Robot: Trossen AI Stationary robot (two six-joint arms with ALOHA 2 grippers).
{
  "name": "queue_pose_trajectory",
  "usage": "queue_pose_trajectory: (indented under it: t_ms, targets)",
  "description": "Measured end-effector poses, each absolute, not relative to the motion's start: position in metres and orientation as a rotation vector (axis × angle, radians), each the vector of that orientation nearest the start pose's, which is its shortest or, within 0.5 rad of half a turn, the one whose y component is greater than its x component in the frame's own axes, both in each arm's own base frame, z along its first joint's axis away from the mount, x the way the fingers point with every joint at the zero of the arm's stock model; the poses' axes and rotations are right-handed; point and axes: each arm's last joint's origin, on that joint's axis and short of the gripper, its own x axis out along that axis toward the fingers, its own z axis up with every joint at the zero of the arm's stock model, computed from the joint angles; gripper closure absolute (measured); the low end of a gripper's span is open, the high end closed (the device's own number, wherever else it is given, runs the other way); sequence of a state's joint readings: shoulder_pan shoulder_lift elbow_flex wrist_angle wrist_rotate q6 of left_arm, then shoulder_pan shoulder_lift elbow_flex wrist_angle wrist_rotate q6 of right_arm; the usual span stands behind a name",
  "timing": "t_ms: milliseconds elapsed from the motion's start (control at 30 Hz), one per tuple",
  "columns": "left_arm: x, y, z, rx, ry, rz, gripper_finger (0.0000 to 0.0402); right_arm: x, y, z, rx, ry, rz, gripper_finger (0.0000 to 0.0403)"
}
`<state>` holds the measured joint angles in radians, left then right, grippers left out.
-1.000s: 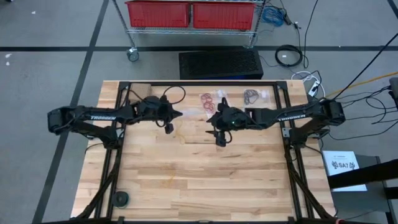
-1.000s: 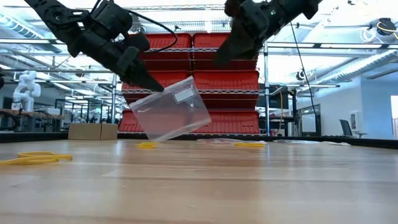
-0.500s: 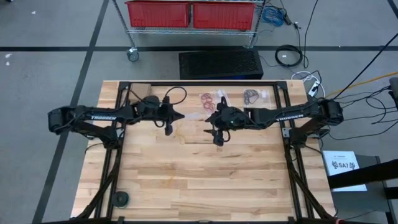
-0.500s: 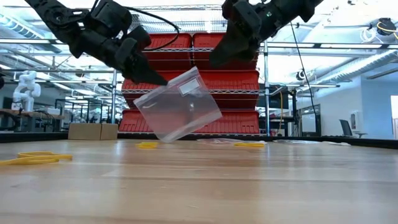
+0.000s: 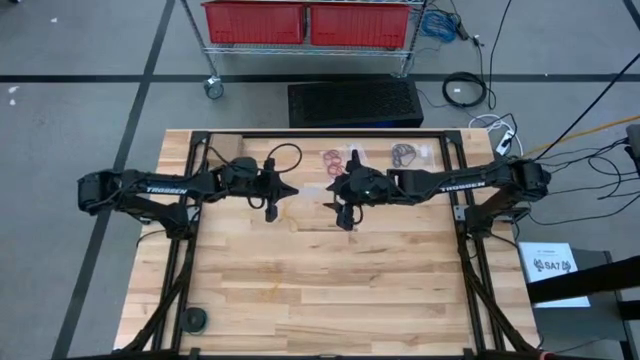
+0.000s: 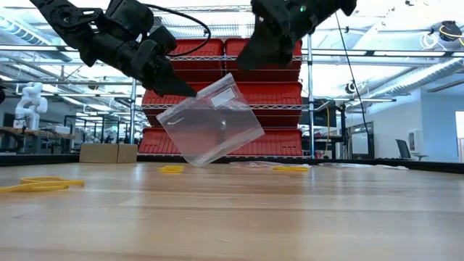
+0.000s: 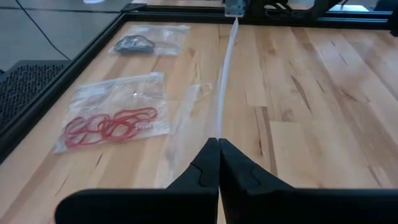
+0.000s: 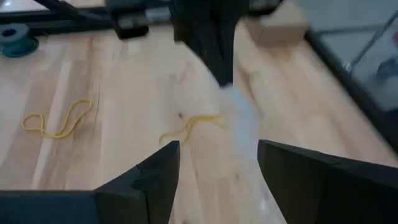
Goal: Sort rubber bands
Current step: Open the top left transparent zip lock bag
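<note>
The left gripper point(image 6: 181, 88) has its jaws pressed together on the upper edge of a clear bag point(image 6: 212, 123), which hangs tilted above the counter point(image 5: 330, 280). The right gripper point(image 6: 246, 61), jaws spread and empty, hovers just beside the bag's upper edge and is the nearer free arm. Loose yellow rubber bands point(image 8: 59, 121) lie on the counter below, while red ones point(image 7: 112, 121) sit bagged near the far edge.

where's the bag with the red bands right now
In the high view, the bag of red bands lies flat at the table's far edge, beside the dark-band bag, beyond the right end effector.
</note>
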<state>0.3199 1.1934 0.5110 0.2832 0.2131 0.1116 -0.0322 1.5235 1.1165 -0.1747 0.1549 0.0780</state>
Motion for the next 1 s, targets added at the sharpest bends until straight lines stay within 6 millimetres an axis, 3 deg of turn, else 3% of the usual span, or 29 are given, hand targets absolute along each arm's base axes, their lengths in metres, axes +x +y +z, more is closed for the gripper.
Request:
queue_pose_trajectory:
  t_ms: [233,767,1000]
  targets:
    - [0.232,0.070,0.199,0.001,0.403,0.079,0.0400,0.345,-0.019,0.257,0.092,0.612,-0.183,0.0195]
    - [0.242,0.071,0.190,0.000,0.379,0.016,0.0400,0.353,-0.020,0.258,0.074,0.549,-0.174,0.0195]
    - [0.243,0.068,0.190,0.000,0.377,-0.008,0.0400,0.380,-0.022,0.262,-0.004,0.664,-0.153,0.0195]
